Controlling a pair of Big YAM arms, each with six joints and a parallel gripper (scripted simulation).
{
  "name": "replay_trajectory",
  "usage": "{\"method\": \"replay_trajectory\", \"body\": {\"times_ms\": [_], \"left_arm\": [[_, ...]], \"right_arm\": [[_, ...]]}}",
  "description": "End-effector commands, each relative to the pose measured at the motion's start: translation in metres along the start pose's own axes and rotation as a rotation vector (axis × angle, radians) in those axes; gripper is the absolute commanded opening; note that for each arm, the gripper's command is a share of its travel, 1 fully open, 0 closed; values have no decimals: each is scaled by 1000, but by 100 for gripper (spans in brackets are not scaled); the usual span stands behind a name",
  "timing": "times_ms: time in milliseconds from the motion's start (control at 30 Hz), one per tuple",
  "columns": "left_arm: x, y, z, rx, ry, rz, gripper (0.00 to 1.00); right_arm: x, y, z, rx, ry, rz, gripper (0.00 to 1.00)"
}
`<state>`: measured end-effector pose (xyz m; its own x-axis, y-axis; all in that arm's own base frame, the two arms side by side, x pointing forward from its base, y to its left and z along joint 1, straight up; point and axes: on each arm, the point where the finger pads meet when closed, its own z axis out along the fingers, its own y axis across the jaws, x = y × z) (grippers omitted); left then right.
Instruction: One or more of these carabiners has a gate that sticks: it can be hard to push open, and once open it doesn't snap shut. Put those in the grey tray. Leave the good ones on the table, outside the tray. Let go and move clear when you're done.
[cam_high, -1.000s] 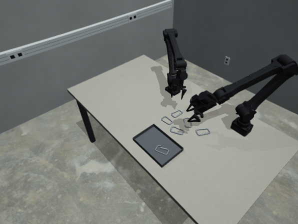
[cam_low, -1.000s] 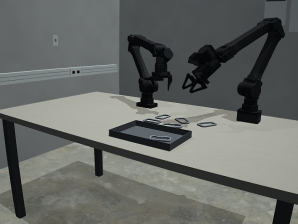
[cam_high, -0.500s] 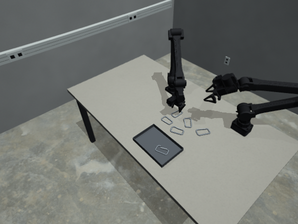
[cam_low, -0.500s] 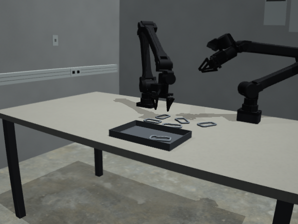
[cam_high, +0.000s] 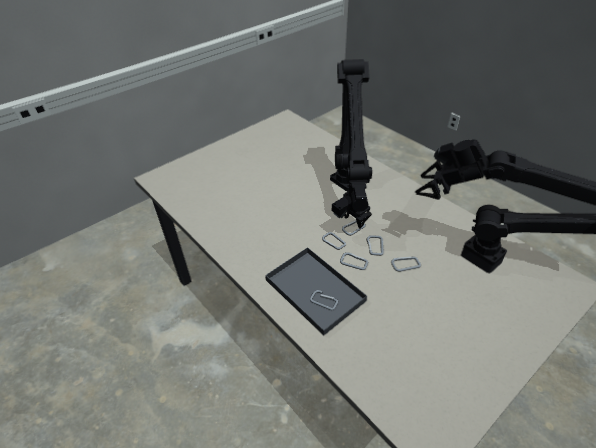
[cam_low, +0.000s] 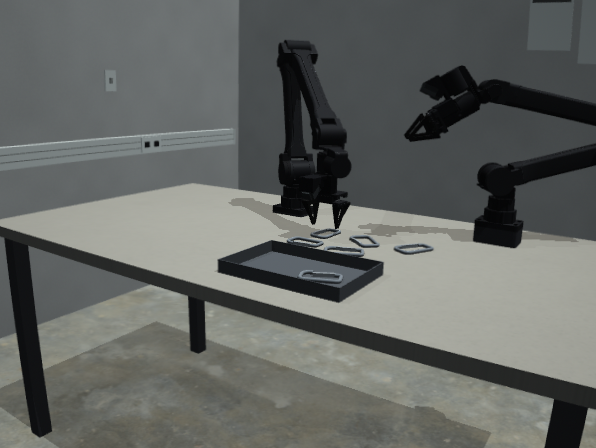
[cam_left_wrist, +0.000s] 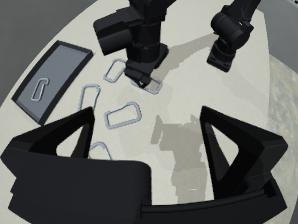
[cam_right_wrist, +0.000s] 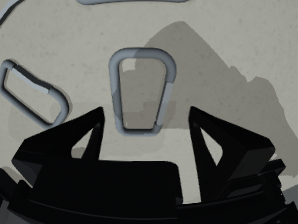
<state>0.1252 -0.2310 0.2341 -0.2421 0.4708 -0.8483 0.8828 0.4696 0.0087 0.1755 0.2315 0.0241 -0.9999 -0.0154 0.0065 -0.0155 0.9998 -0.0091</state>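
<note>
The grey tray (cam_high: 314, 289) lies near the table's front edge with one carabiner inside it. Several more grey carabiners lie on the table just behind it. My right gripper (cam_high: 357, 220) points straight down, open, its fingertips just above and on either side of the rearmost carabiner (cam_high: 353, 228). In the right wrist view that carabiner (cam_right_wrist: 141, 90) lies flat between the open fingers, not gripped. My left gripper (cam_high: 430, 182) is open and empty, raised high to one side; it also shows in the exterior view (cam_low: 419, 131).
Other carabiners lie close by on the table (cam_high: 334, 241), (cam_high: 375, 245), (cam_high: 354, 261), (cam_high: 406, 264). The left arm's base (cam_high: 485, 250) stands beside them. The tray has low dark walls (cam_low: 300, 270).
</note>
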Motion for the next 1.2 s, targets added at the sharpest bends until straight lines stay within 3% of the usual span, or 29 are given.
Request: {"method": "replay_trajectory", "body": {"times_ms": [0,733,800,1033,1167], "left_arm": [[-27,6,-13,-22,-50,-21,100],[-12,2,-5,-9,-20,-15,100],[-12,2,-5,-9,-20,-15,100],[-12,2,-5,-9,-20,-15,100],[-12,2,-5,-9,-20,-15,100]], "right_arm": [[-10,13,-13,-25,-18,15,79],[-9,13,21,-12,-8,25,79],[-9,13,21,-12,-8,25,56],[-7,9,20,-16,-12,26,46],[-7,9,20,-16,-12,26,46]]}}
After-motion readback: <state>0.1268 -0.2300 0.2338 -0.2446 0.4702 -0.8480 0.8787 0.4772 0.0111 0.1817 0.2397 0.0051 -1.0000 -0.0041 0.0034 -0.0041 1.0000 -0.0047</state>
